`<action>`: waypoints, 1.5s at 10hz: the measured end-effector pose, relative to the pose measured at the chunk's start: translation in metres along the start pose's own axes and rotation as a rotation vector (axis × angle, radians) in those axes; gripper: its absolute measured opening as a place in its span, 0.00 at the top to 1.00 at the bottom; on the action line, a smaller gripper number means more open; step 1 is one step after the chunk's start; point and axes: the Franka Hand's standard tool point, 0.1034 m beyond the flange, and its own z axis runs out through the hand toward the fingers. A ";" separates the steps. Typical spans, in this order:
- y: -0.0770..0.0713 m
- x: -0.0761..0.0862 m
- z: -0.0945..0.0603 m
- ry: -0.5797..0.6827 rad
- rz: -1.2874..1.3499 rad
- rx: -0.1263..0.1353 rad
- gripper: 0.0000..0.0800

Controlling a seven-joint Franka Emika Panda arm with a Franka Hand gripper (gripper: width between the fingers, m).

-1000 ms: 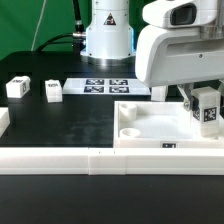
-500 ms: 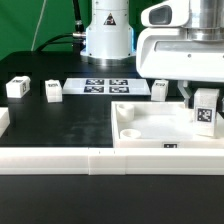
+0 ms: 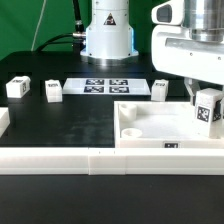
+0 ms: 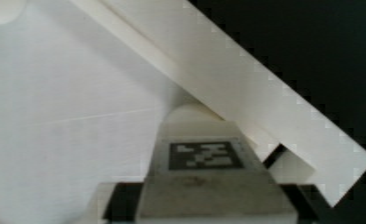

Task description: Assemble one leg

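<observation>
My gripper [image 3: 207, 104] is shut on a leg [image 3: 209, 111], a small white block with a black-and-white tag on its face. It holds the leg in the near right corner of the large white square panel [image 3: 150, 133]. In the wrist view the leg [image 4: 205, 160] sits between my dark fingers [image 4: 119, 203], on the panel floor [image 4: 73, 100] and close to its raised rim [image 4: 251, 75]. Three more legs stand on the black table: two at the exterior view's left [image 3: 16, 88] [image 3: 53, 91] and one behind the panel [image 3: 160, 90].
The marker board [image 3: 105, 86] lies at the back centre in front of the robot base [image 3: 107, 35]. A long white rail [image 3: 70, 160] runs along the front edge, with a white piece [image 3: 3, 122] at the far left.
The arm has shifted toward the exterior view's right, turning the leg in the panel's corner. The other legs have not moved.
</observation>
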 end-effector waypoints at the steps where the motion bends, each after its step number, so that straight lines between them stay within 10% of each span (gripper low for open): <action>1: 0.000 0.000 0.000 -0.002 0.026 0.001 0.64; 5: -0.001 -0.001 0.000 -0.017 0.159 0.008 0.51; 7: -0.003 -0.001 -0.001 -0.016 0.068 0.012 0.23; 15: -0.006 0.000 -0.004 0.027 -0.825 -0.017 0.19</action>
